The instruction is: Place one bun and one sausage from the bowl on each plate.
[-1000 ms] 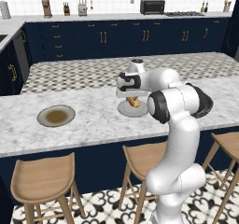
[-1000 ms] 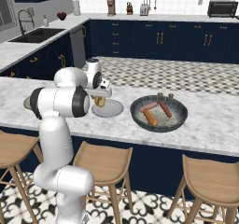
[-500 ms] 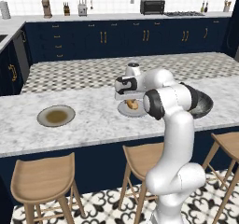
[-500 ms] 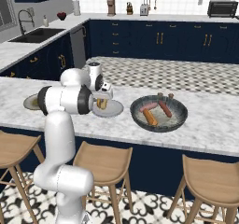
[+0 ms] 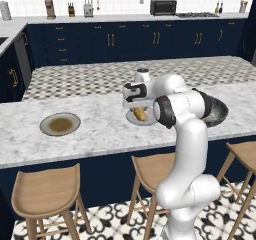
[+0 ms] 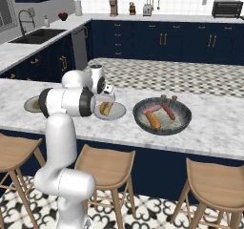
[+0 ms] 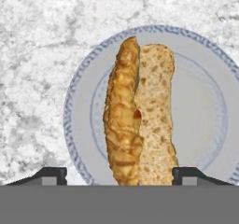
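A golden bun (image 7: 137,115), split lengthwise, lies on the light grey plate (image 7: 200,106). My gripper (image 7: 119,174) hovers just over it, open, with a fingertip (image 7: 53,174) wide on either side of the bun's near end. From the base, the gripper (image 5: 136,104) hangs over the bun (image 5: 140,115) and plate (image 5: 148,122). To the right stands the dark bowl (image 6: 162,128), holding two pinkish-red sausages (image 6: 168,111) and an orange bun (image 6: 153,120). The olive-centred plate (image 5: 60,124) sits far left with nothing on it.
Wooden stools (image 5: 47,186) line the counter's near edge below the marble top (image 5: 100,134). My own white arm (image 5: 180,109) hides most of the bowl in the left base view. A second counter lies behind.
My gripper came down over the light grey plate and opened. The bun it carried now rests on that plate.
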Tool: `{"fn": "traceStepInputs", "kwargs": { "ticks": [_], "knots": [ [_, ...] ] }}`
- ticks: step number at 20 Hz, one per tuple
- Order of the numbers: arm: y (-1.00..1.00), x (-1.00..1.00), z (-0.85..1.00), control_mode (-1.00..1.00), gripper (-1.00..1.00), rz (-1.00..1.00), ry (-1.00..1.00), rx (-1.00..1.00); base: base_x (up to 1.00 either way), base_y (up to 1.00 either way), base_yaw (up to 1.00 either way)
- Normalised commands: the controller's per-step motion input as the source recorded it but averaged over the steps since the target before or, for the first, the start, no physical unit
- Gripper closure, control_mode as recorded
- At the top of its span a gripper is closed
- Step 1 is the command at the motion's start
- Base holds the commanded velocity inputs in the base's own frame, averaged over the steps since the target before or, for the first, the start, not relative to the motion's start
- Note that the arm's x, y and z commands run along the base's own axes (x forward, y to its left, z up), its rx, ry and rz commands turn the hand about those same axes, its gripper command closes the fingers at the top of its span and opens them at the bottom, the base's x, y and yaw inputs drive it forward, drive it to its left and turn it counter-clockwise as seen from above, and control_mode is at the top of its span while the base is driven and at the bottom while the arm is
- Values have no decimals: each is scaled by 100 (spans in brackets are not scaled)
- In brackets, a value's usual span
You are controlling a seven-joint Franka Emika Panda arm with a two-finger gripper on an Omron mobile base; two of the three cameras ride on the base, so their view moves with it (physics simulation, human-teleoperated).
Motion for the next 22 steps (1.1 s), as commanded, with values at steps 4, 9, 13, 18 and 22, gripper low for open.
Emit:
{"fn": "traceStepInputs", "kwargs": {
  "ticks": [4, 9, 13, 18, 22],
  "knots": [
    [-48, -6, 53, -100, -100, -8, 1, 4, 0, 0, 0],
    [-100, 0, 58, -100, -100, -27, 0, 17, 0, 0, 0],
    [-100, -7, 25, -100, -100, -11, -1, 11, 0, 0, 0],
    [-100, -12, 15, -100, -100, -6, 0, 24, 0, 0, 0],
    [-100, -27, 1, -100, -100, 0, 3, 30, 0, 0, 0]
  ]
}}
